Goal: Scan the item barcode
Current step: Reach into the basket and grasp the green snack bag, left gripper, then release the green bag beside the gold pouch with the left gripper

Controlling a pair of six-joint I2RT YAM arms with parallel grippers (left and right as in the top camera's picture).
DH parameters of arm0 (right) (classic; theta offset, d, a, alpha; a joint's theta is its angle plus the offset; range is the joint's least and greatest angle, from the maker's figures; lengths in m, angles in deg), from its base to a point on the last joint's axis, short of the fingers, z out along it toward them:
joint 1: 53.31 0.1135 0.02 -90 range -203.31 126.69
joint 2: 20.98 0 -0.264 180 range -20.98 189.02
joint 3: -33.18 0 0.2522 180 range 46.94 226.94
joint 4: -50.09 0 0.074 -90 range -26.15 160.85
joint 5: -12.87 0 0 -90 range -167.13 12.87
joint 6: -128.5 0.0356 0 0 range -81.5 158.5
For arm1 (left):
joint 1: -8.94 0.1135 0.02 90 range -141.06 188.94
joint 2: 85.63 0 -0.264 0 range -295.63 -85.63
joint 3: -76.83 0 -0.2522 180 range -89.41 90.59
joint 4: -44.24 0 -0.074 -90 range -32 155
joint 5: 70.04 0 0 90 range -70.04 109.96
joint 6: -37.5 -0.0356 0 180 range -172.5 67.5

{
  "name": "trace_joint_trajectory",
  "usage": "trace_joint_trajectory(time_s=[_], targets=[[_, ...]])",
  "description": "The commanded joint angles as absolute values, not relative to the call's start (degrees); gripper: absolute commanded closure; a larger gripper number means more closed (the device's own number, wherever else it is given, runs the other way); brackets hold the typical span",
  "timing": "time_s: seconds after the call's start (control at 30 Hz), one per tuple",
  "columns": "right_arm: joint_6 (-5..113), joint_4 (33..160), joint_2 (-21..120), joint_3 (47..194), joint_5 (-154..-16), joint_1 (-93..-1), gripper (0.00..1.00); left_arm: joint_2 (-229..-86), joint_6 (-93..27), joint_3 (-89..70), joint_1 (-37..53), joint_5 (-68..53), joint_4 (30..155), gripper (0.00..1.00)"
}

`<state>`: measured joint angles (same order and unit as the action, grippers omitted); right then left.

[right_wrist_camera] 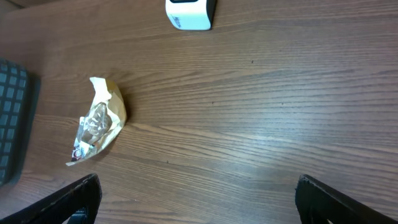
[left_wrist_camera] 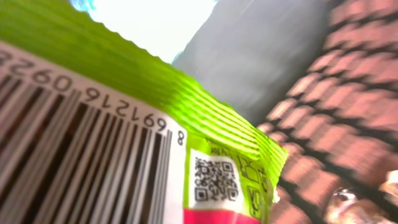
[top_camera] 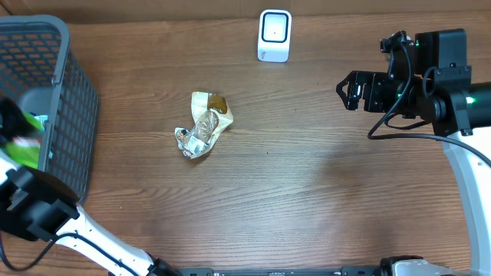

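Note:
A lime-green packet [top_camera: 28,147] is held in my left gripper [top_camera: 11,116] at the grey basket. In the left wrist view the green packet [left_wrist_camera: 205,124] fills the lower left of the frame, its barcode [left_wrist_camera: 74,168] and a small QR code facing the camera. The fingers themselves are hidden there; the gripper is shut on the packet. The white scanner [top_camera: 274,34] stands at the table's far edge. My right gripper [top_camera: 347,90] hovers open at the right, nothing between its fingers [right_wrist_camera: 78,199].
The grey mesh basket [top_camera: 73,100] takes up the left end of the table. A crumpled yellow and clear wrapper [top_camera: 203,125] lies on the wood left of centre, below and left of the scanner [right_wrist_camera: 189,14].

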<state>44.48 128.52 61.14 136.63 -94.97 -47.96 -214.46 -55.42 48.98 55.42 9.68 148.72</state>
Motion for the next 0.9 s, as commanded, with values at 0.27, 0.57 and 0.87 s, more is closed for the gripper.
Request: trace_joint_trajectory(time_s=[0.27,0.57,0.87], targets=[[44.45,129.39,60.49,137.75,-95.45,-47.79,0.00,-198.18,-54.46,81.17,46.27,-7.92,154.82,0.96],[44.41,128.50,60.49,137.75,-95.21,-47.79,0.00,-199.95,-55.07,62.20,16.65,8.78,154.36,0.96],[44.41,128.50,60.49,137.75,-95.21,-47.79,0.00,-219.55,-55.09,41.11,8.52,12.45,148.00,0.91]])
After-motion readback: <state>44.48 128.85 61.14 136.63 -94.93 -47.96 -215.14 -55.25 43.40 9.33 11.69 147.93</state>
